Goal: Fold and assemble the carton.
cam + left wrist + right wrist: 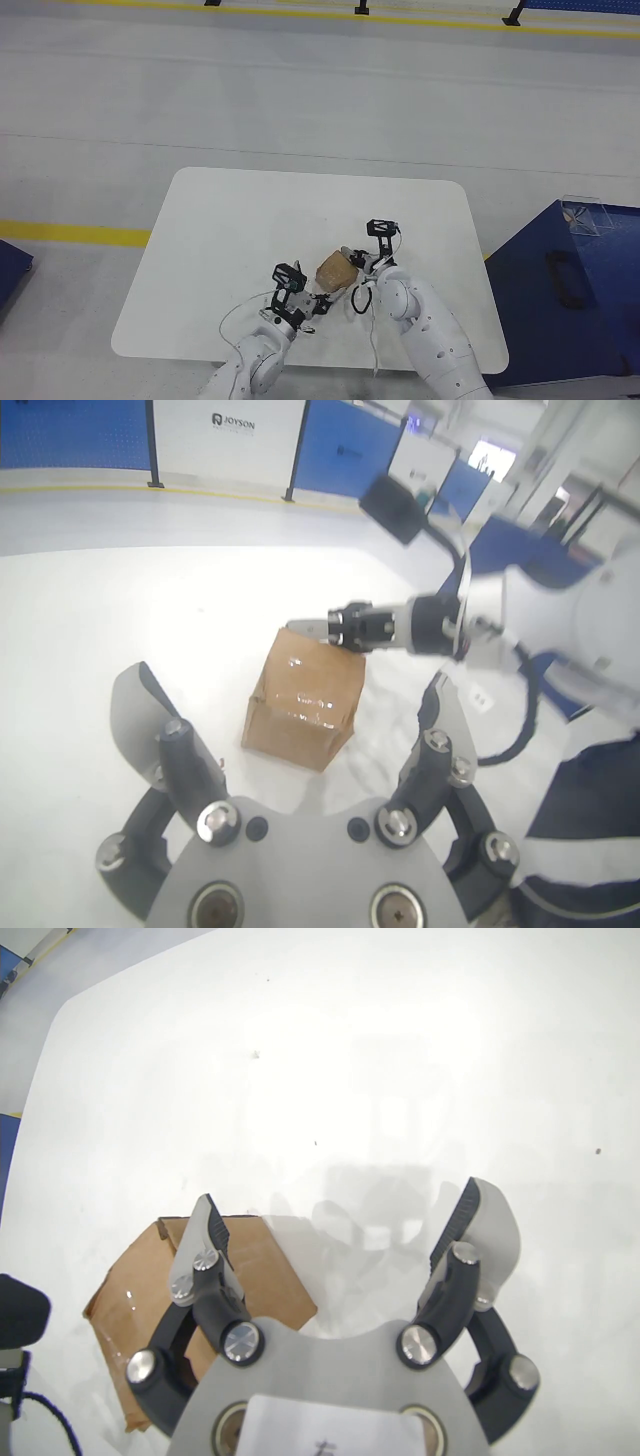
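Although the counter point(220, 220) spreads broad and white toward its far edge and both rounded far corners, the carton point(335, 268) sits about midway between the near and far edges, right of centre, between the two arms. A blue cabinet point(575, 300) stands just off the counter's right edge.

The carton point(305, 695) lies skewed to the counter's edges, with one lower corner turned toward the left gripper point(285, 685). It is nearly cubic, so its long axis cannot be settled.

It is a closed box of brown cardboard, creased at the corners, with glossy tape across its top.

The left gripper hangs near the carton without touching it, its fingers point(145, 705) spread wide. The right gripper point(342, 1193) also has its fingers point(207, 1228) wide apart, one lying over the carton's top edge.
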Robot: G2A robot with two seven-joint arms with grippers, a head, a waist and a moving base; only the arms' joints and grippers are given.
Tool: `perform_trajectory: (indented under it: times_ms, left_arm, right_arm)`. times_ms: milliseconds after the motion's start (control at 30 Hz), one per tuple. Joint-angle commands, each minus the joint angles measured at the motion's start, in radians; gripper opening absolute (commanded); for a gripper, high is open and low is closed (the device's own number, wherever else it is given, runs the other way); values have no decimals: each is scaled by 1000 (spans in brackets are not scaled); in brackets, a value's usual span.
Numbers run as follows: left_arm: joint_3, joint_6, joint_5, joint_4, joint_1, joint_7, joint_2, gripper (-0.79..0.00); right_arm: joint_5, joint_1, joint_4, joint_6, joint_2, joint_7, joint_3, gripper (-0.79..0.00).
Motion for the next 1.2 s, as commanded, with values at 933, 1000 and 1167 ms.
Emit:
perform_trajectory:
  times_ms: [933,1000,1167]
  left_arm:
    - [104,127,173,138,-117,-111,-24,-705]
    - [103,124,162,126,-109,-108,-23,-785]
    - [80,63,33,56,-72,-143,-24,-785]
  right_arm:
    - [102,-77,-78,-11,26,-80,151,0]
    - [106,-77,-77,-6,27,-84,157,0]
    - [164,-74,-82,28,30,-99,201,0]
